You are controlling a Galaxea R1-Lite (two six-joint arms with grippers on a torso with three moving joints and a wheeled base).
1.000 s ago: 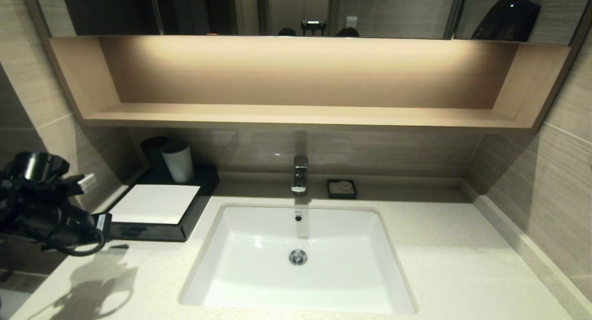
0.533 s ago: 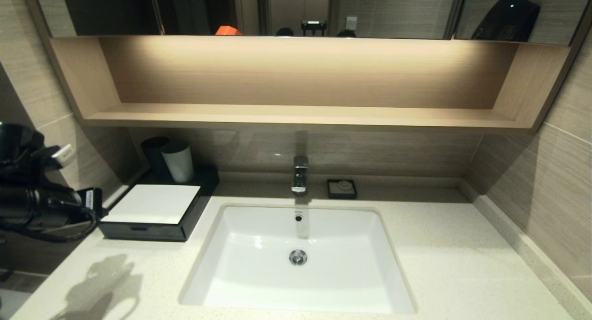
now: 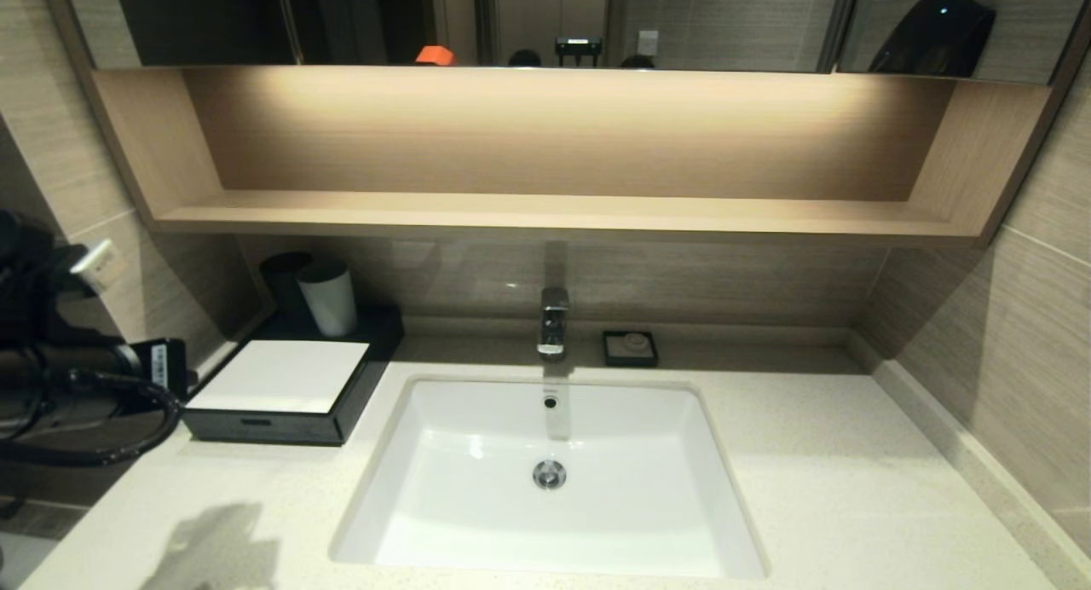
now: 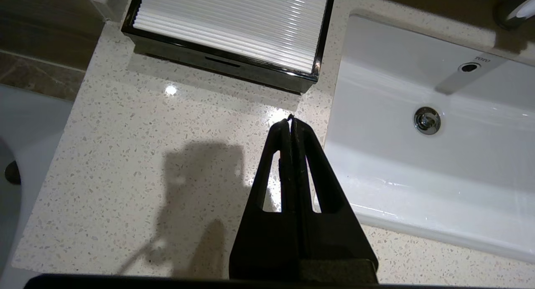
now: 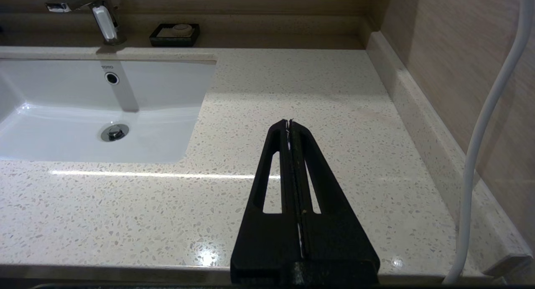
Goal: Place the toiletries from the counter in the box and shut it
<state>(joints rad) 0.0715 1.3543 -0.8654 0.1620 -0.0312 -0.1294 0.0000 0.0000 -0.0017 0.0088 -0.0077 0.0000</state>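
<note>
Where the counter [image 3: 810, 488] meets the left wall, the box [image 3: 281, 377] sits with its white top panel up and its front drawer pushed flush, just beside the basin [image 3: 550, 479]. The left gripper [image 4: 290, 122] hangs above bare counter in front of the box and near the basin's edge, fingers pressed together with nothing between them (its shadow falls on the stone below). The right gripper [image 5: 289, 122] is likewise closed and empty, over the counter on the far side of the basin. A white cup [image 3: 326, 297] stands behind the box, a soap dish [image 3: 630, 348] beside the faucet [image 3: 552, 321]. No toiletries show on the counter
</note>
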